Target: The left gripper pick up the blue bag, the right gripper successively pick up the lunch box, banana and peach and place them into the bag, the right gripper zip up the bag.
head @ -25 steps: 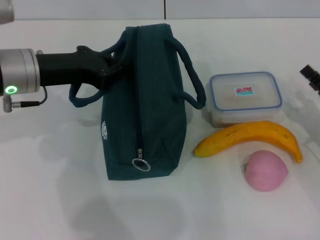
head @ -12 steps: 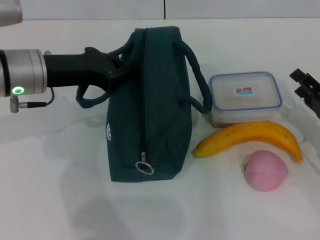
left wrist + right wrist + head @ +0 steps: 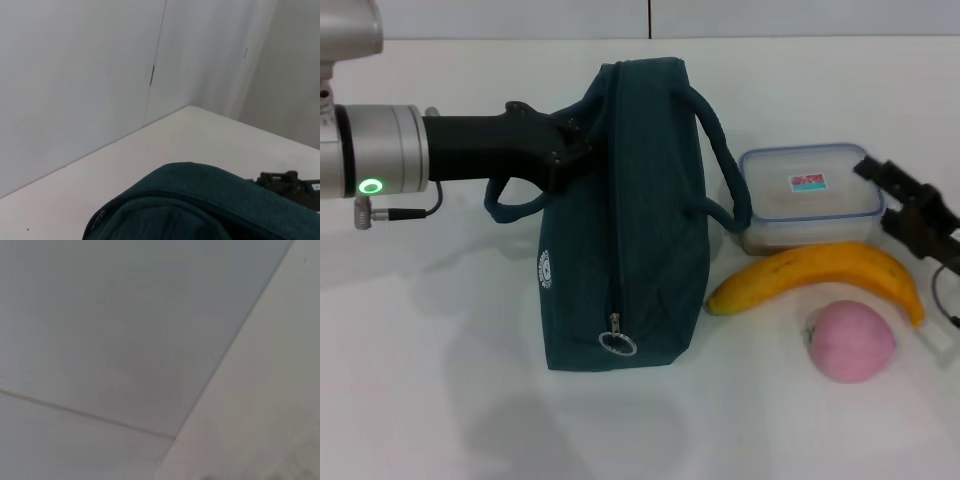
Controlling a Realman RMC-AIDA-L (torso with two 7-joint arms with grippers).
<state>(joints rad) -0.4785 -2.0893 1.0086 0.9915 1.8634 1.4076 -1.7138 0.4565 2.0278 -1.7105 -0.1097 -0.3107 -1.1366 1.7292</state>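
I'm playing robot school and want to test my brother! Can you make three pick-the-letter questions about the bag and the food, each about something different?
1. Where is the peach?
A. In front of the banana, nearer the robot
B. Inside the bag
C. On top of the lunch box

2. What colour is the lunch box lid's rim?
A. Red
B. Blue
C. Green

3. Is the blue bag zipped?
A. Wide open
B. Half open
C. Zipped shut

Answers:
1. A, the peach sits on the table just below the banana in the head view.
2. B, a blue band runs round the clear lid.
3. C, the zipper line is closed along the top, with the ring pull at the near end, while the left gripper is at the bag's handle.
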